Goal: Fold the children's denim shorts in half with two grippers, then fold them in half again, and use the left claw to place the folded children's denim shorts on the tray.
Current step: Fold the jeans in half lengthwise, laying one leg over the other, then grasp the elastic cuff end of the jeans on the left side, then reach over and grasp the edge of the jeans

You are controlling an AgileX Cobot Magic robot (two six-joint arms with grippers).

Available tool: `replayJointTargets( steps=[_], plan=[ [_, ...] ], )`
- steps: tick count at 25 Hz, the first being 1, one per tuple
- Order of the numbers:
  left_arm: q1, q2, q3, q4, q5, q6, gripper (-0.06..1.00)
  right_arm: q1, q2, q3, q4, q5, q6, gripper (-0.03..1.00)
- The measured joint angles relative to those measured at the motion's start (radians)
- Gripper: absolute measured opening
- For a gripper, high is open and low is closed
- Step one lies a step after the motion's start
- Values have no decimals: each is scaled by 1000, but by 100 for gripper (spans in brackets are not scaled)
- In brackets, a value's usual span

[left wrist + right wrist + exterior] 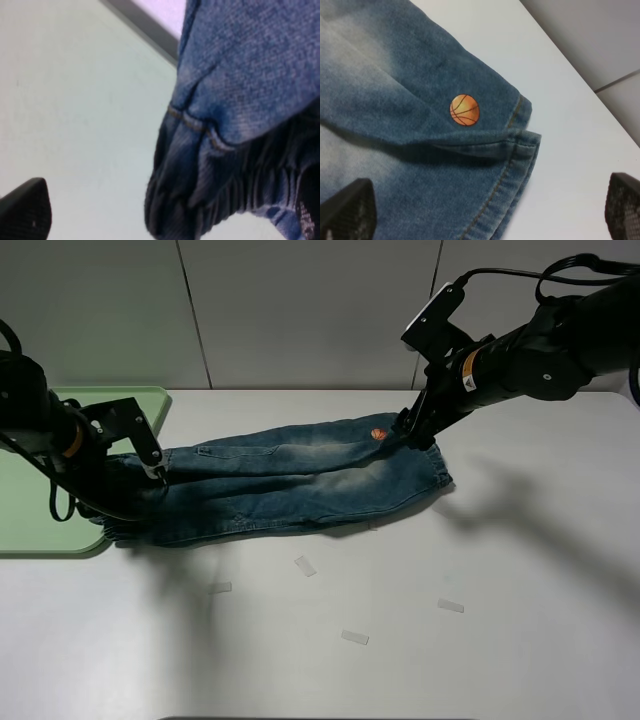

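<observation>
denim shorts [300, 480] folded flat, R gripper [408, 430] spread

Blue denim shorts [300, 480] folded lengthwise, flat; waistband end over grn tray [30, 535] edge.

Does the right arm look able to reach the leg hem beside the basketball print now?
Probably yes. The right pincer is open directly over the hem beside the basketball print, and nothing covers that corner of the denim shorts.

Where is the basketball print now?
In the exterior high view, the basketball print sits on the denim shorts near their right hem, beside the right gripper.
</observation>
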Motion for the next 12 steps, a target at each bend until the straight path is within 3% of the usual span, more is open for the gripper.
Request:
replayJointTargets(
  steps=[6, 12],
  plan=[
    [0, -2, 0, 1, -9, 0, 99, 0, 0, 0, 0, -1, 0, 69],
    [0, -50, -28, -37, 110, 0, 99, 0, -11, 0, 7, -1, 0, 69]
  ],
)
